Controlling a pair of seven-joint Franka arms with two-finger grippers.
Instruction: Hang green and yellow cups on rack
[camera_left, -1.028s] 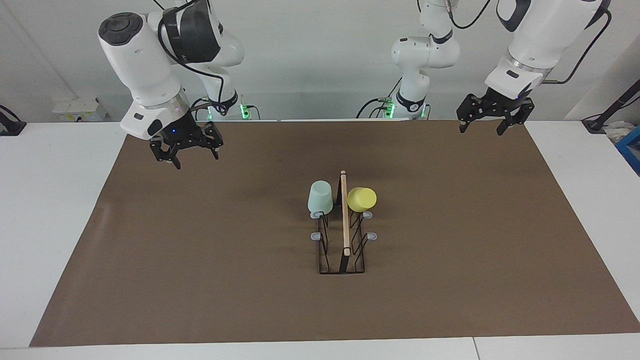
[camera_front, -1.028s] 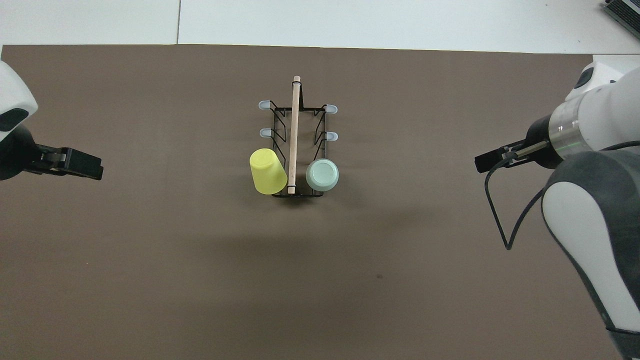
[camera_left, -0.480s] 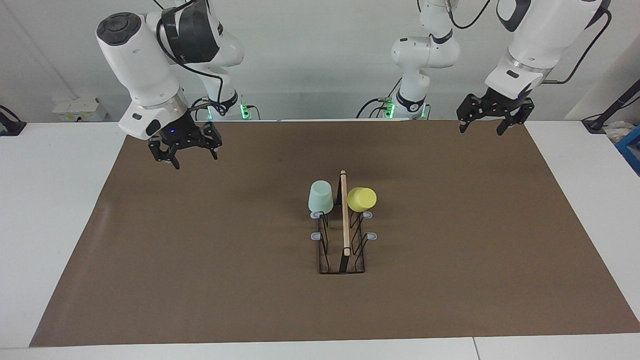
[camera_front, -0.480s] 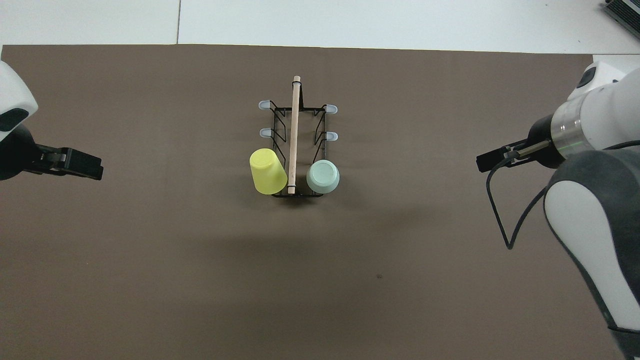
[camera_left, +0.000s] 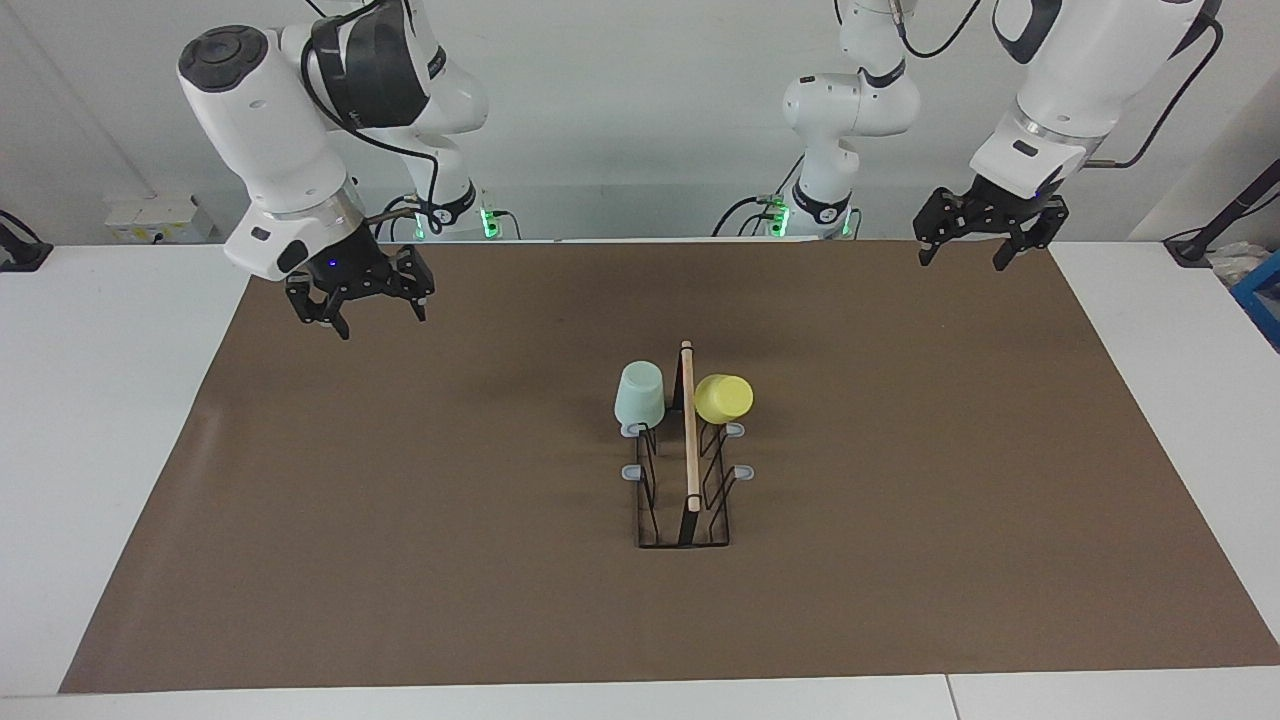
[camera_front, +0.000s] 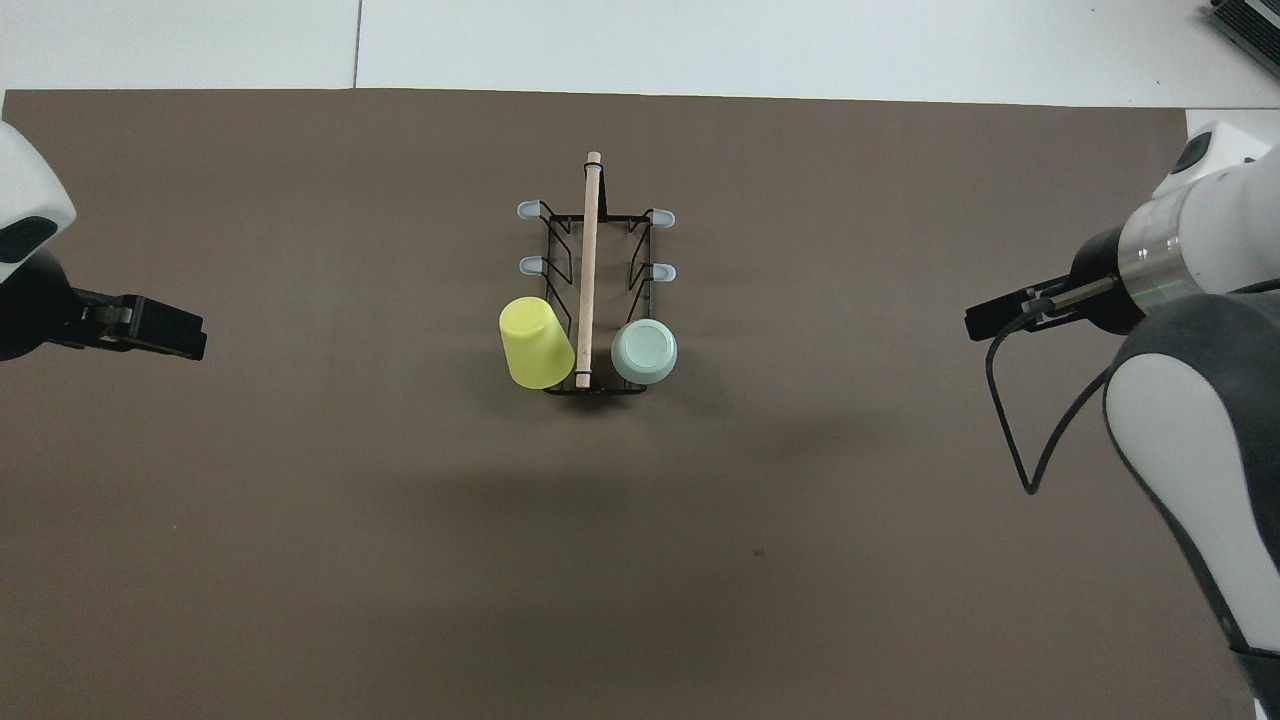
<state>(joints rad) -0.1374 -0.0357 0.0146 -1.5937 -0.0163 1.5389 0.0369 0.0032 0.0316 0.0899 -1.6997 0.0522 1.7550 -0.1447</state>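
The black wire rack (camera_left: 686, 500) (camera_front: 590, 300) with a wooden rod on top stands in the middle of the brown mat. The mint green cup (camera_left: 640, 394) (camera_front: 644, 351) hangs upside down on the rack's prong nearest the robots, on the right arm's side. The yellow cup (camera_left: 724, 398) (camera_front: 536, 343) hangs tilted on the matching prong on the left arm's side. My right gripper (camera_left: 358, 308) (camera_front: 985, 322) hovers open and empty over the mat. My left gripper (camera_left: 962, 252) (camera_front: 170, 333) hangs open and empty over the mat at its own end.
The brown mat (camera_left: 400, 520) covers most of the white table (camera_left: 100, 420). Four grey-tipped prongs of the rack carry nothing. A blue box edge (camera_left: 1262, 292) shows at the left arm's end of the table.
My right arm has drawn back a little toward its own end of the table. The cups, rack and left arm have stayed put.
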